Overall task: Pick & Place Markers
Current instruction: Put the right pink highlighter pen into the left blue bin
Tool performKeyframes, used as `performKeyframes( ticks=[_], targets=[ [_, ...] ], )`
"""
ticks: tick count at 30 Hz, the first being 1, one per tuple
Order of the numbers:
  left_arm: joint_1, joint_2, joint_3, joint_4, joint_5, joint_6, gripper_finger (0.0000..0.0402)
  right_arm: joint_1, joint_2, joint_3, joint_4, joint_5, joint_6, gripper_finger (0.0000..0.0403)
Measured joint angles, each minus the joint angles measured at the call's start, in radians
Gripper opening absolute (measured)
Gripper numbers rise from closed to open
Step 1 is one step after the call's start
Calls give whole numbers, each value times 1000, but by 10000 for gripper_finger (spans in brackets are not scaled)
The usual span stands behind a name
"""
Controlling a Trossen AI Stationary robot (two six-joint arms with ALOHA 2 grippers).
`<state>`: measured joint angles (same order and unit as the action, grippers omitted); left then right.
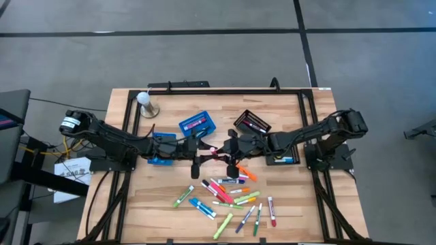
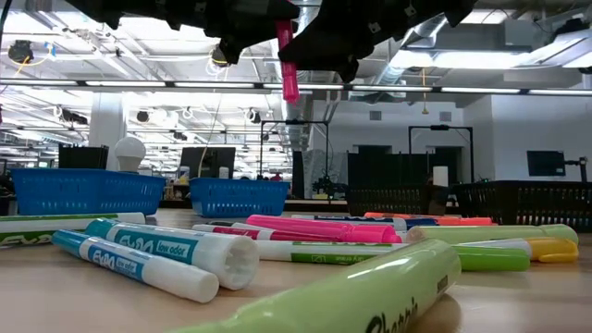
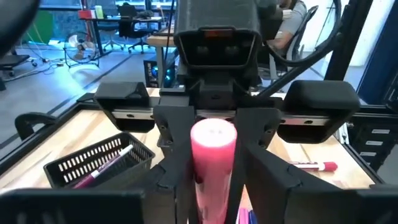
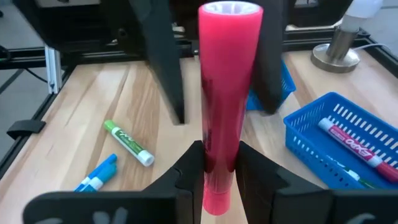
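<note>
**Pink marker mid-handover above the table centre**

Nearest the lens in the low view lies a pale green marker (image 2: pixel 370 296), with the rest of the loose markers (image 1: pixel 228 199) scattered across the front of the wooden table (image 1: pixel 122 204). From largest to smallest, the scene then runs: the table, the two dark arms meeting over its middle, the baskets, the pens.

The right gripper (image 4: pixel 219 163) is clamped on the lower part of a pink marker (image 4: pixel 225 93), holding it upright and well clear of the table top. The left gripper (image 3: pixel 211 149) faces it, its fingers (image 3: pixel 171 149) standing spread on either side of the marker's free end and, as far as I can tell, not yet pressing on it. A blue basket (image 1: pixel 196 125) sits near the left arm and a black mesh basket (image 1: pixel 252 123) near the right; each already holds at least one pen.

This looks like a pass from right to left. To do it well, the left fingers should close squarely on the free half of the barrel, away from the right fingers, and grip firmly before the right ones let go. Releasing early, or closing off-centre on the round barrel, could let the pen twist or drop among the loose ones below.
</note>
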<state>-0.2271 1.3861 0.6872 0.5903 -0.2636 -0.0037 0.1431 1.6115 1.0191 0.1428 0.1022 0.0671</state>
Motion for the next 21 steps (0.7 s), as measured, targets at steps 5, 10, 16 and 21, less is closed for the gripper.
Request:
performKeyframes(
  ticks=[5, 10, 16, 21],
  targets=[
    [8, 0, 0, 3, 7, 0, 84, -7, 0, 0, 16, 0, -46, 70],
    [11, 0, 0, 3, 9, -2, 68, -8, 0, 0, 15, 2, -60, 93],
    [0, 0, 0, -90, -8, -61, 74, 1, 0, 0, -36, 5, -58, 147],
    [-24, -51, -1, -316, -157, -107, 74, 0, 0, 0, -80, 5, -27, 187]
  ],
)
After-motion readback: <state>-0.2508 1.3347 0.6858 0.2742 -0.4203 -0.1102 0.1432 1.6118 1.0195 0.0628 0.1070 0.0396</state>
